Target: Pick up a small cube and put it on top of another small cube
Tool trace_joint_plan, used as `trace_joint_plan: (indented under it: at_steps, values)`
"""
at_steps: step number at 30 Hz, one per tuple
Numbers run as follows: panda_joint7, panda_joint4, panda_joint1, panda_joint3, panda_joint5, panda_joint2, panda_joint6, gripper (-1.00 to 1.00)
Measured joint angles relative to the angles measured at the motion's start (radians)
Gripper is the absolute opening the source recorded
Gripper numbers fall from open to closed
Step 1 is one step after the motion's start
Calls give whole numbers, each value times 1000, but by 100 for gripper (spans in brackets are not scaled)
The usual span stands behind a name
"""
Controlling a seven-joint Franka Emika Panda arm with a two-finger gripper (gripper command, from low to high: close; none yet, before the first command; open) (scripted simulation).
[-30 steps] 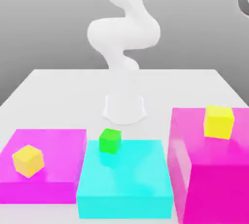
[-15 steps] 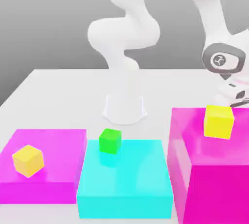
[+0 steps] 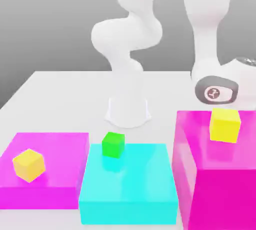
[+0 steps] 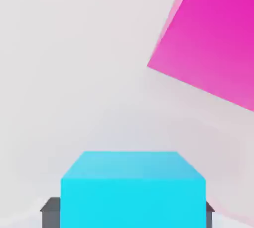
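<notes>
Hand [image 4: 133,212] looks clenched on a small cyan cube [image 4: 133,188], dark fingers [image 4: 51,211] flanking it, though contact isn't clear. Arm sits behind the tall magenta block [image 3: 220,184] at exterior view's right, yellow cube [image 3: 225,125] on top. Green cube [image 3: 113,144] on cyan block [image 3: 130,186]; second yellow cube [image 3: 29,164] on low magenta block [image 3: 60,146], left.

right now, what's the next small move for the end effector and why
Probably a short straight lift. In the hand view the end effector has its dark fingers against both sides of the small cyan cube, which appears to sit on the white table, with a magenta block close by; rising first should clear it.
</notes>
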State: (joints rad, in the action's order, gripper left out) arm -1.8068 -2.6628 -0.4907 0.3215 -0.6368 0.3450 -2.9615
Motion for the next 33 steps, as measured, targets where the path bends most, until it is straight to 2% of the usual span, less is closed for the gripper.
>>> trace_joint_plan:
  at_steps: [2, 7, 11, 16, 21, 26, 29, 33]
  values:
    - [-2, 1, -9, -10, -3, 4, -3, -100]
    - [111, -28, 101, 130, 137, -93, 59, -100]
    - [243, -59, 183, 252, 317, -185, 110, -100]
    - [423, -77, 181, 398, 520, -234, 105, -100]
    - [809, -25, 249, 549, 797, -280, 181, -100]
    - [1175, 46, 238, 566, 1016, -358, 304, -100]
    - [1357, 92, 256, 525, 1078, -410, 396, -100]
    - [1566, 152, 261, 461, 1109, -477, 518, -100]
